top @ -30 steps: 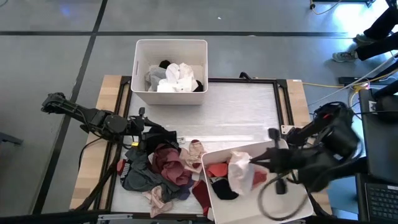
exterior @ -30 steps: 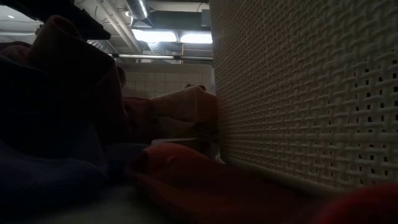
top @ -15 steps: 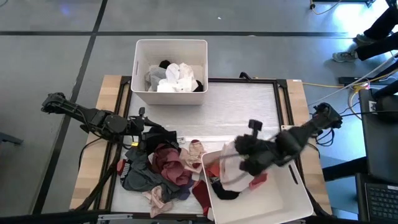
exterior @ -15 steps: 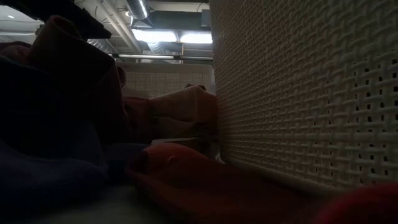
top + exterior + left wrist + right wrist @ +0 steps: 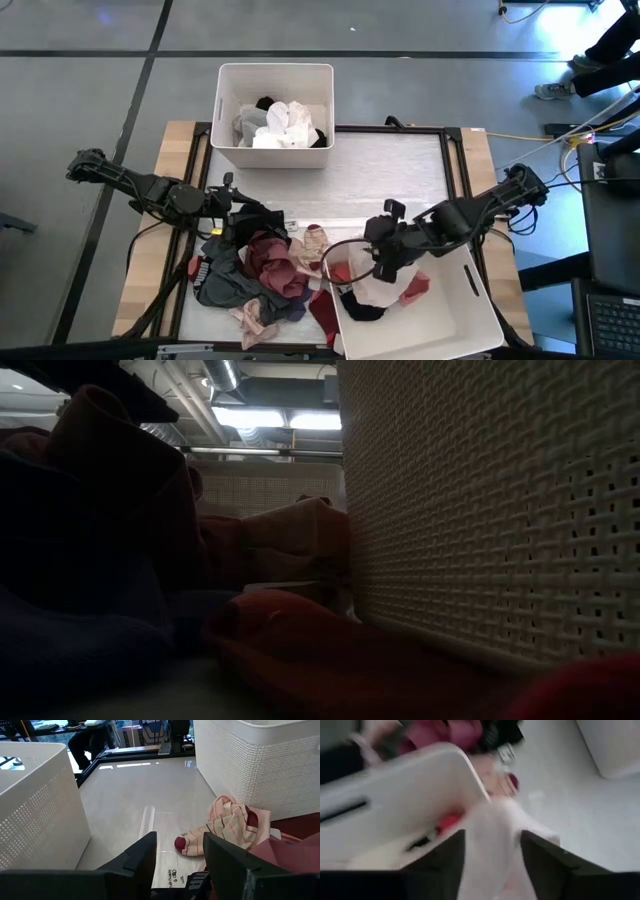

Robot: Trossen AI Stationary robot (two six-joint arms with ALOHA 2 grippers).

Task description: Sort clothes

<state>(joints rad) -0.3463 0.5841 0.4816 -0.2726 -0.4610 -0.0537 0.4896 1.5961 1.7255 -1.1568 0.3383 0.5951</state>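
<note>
Right gripper (image 5: pixel 372 262): over the near bin's far-left corner, at about 5 o'clock of the table. Its wrist view shows the two dark fingers (image 5: pixel 546 865) spread, with a white garment (image 5: pixel 492 845) hanging between them; whether the fingers press on it I cannot tell.
Left gripper (image 5: pixel 179 851): well above the table's 9 o'clock edge, at the far rim of the clothes pile; jaws parted, nothing between them.
Near bin (image 5: pixel 470 320): white, at 5 o'clock, turned a little askew; red, black and white pieces lie in its far-left part.
Far bin (image 5: pixel 228 110): white, at 12 o'clock, holding white, grey and black garments (image 5: pixel 282 125).
Clothes pile (image 5: pixel 255 275): at 7 o'clock, maroon, grey, black, beige pieces heaped together, touching the near bin's left wall.
Striped pink sock (image 5: pixel 220 827): flat on the table just ahead of the left gripper, beside the near bin's wall.
Low view: a dark red garment (image 5: pixel 300 650) lies against the woven bin wall (image 5: pixel 490 500).
Person (image 5: pixel 87 742): dark clothing, beyond the table's far end.
</note>
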